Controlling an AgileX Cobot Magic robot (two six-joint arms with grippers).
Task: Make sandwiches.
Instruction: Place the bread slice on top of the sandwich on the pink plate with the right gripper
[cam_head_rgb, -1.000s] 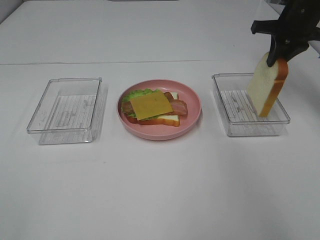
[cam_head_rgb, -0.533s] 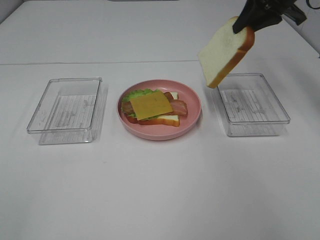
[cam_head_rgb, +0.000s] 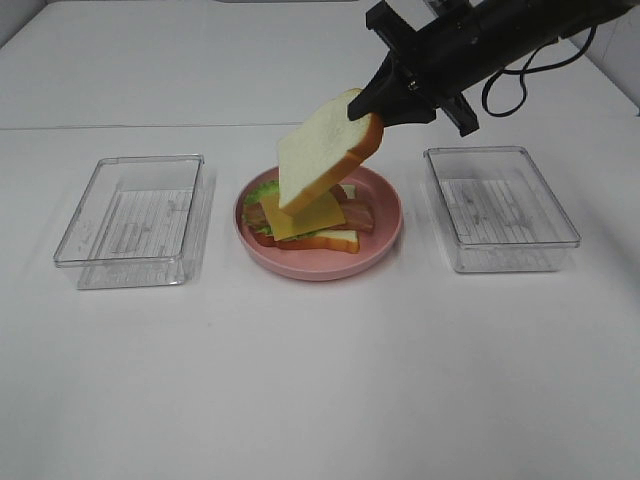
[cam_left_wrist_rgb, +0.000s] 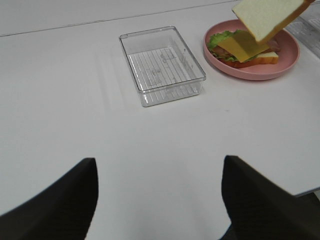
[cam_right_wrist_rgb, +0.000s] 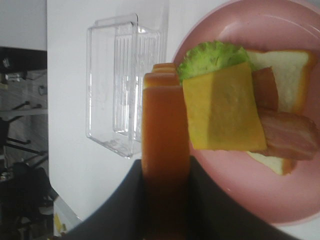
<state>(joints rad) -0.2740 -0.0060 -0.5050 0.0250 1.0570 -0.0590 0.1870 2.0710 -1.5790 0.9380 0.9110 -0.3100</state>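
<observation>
The sandwich stack (cam_head_rgb: 305, 218) lies on the pink plate (cam_head_rgb: 385, 205): bread, lettuce, bacon and a yellow cheese slice on top. It also shows in the left wrist view (cam_left_wrist_rgb: 245, 47) and the right wrist view (cam_right_wrist_rgb: 225, 107). My right gripper (cam_head_rgb: 378, 108) is shut on a white bread slice (cam_head_rgb: 320, 155) with orange crust, held tilted just above the stack. The slice shows edge-on in the right wrist view (cam_right_wrist_rgb: 162, 130) and with its broad white face in the left wrist view (cam_left_wrist_rgb: 267, 15). My left gripper (cam_left_wrist_rgb: 157, 197) is open and empty, well above the bare table, away from the plate.
A clear plastic tray (cam_head_rgb: 135, 215) stands left of the plate and another clear tray (cam_head_rgb: 500, 205) stands right of it; both hold nothing. The left tray also shows in the left wrist view (cam_left_wrist_rgb: 162, 65) and the right wrist view (cam_right_wrist_rgb: 115, 85).
My right gripper has carried the bread slice up out of the right tray and leftward, to just above the stack on the plate. The left arm has not visibly moved.
</observation>
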